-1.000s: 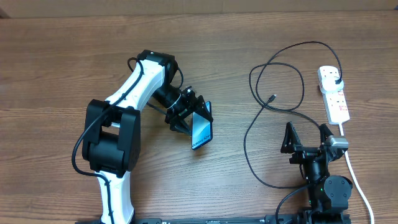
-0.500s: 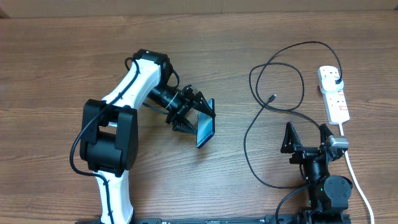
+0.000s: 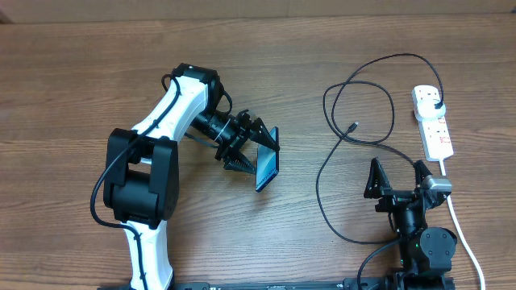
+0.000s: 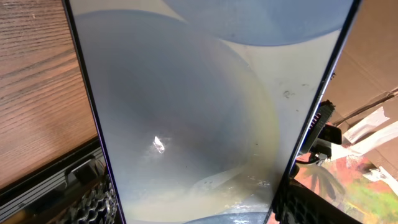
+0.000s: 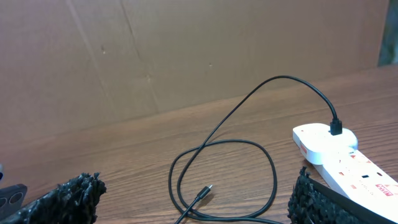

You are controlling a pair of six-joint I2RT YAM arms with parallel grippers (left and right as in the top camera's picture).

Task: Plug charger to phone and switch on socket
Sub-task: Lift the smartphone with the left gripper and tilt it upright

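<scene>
Overhead | left end effector (image 3: 255, 150) clamps slim blue-screened phone (image 3: 267, 161) | thin black charger cable tip (image 3: 355, 126) rightward, nearer right end effector (image 3: 397, 169), fingers spread

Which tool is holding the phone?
The left tool: it is shut on the phone, which stands tilted on edge. The right tool is open and empty, beside the black cable.

A brown wood-grain tabletop (image 3: 72, 72) fills the overhead view. At its far edge stands a plain tan cardboard panel (image 5: 186, 50) with faint creases.
</scene>
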